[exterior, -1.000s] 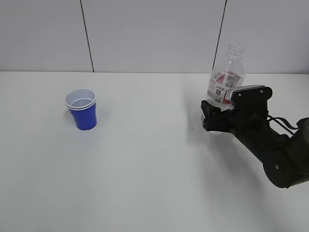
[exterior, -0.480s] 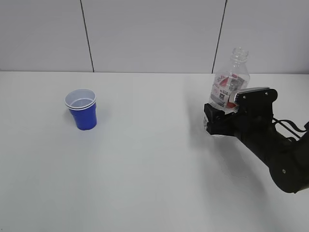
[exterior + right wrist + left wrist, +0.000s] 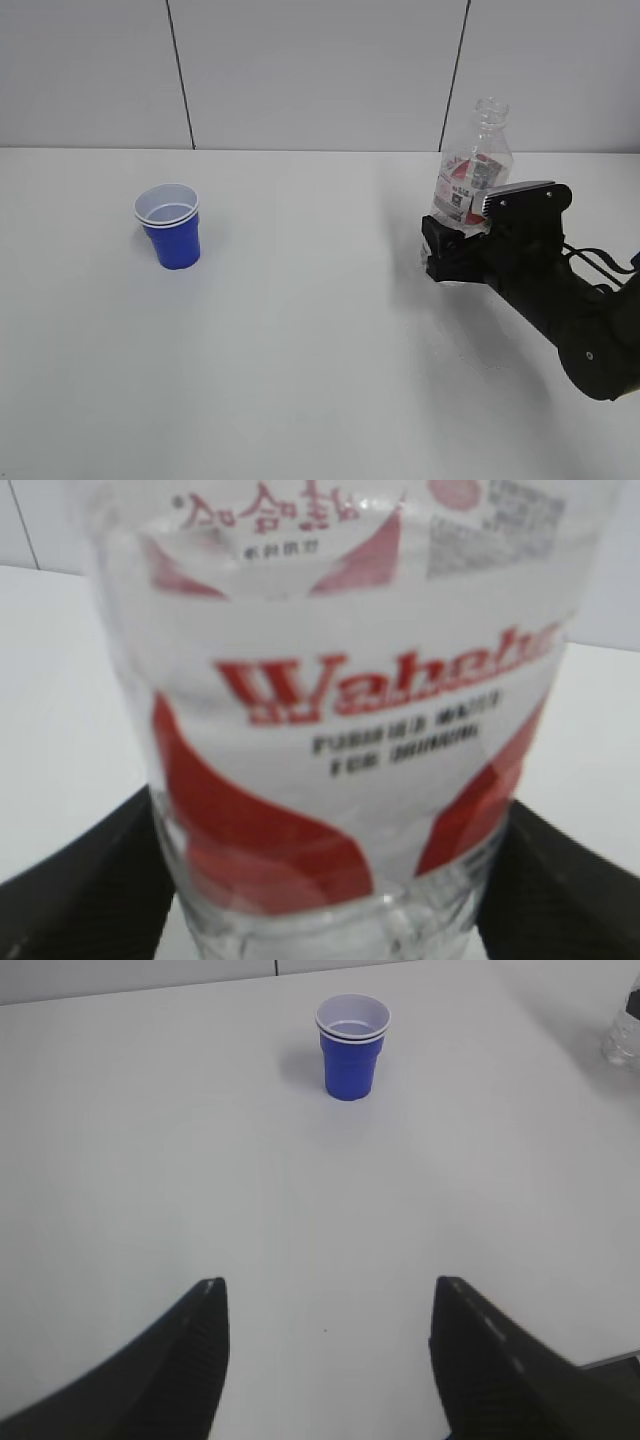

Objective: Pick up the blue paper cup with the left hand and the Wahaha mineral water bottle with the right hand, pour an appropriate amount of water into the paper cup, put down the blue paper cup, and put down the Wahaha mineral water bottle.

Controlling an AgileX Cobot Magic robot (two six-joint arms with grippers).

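Right hand [image 3: 445,250] has jaws clamped on the lower body of the bottle [image 3: 470,172], one on each side in the right wrist view; bottle uncapped, leaning slightly right, at the right of the tabletop [image 3: 300,340]. Whether its base touches the tabletop cannot be told. Cup [image 3: 169,225] stands upright at left, well apart. Left hand [image 3: 325,1355] jaws apart, holding nothing, cup [image 3: 351,1044] well ahead.

A white table [image 3: 300,340] is filling the lower part of the exterior view, its surface plain and matte. Behind it, a pale grey wall [image 3: 310,70] is standing, with thin dark seams [image 3: 180,75] running down between its panels.
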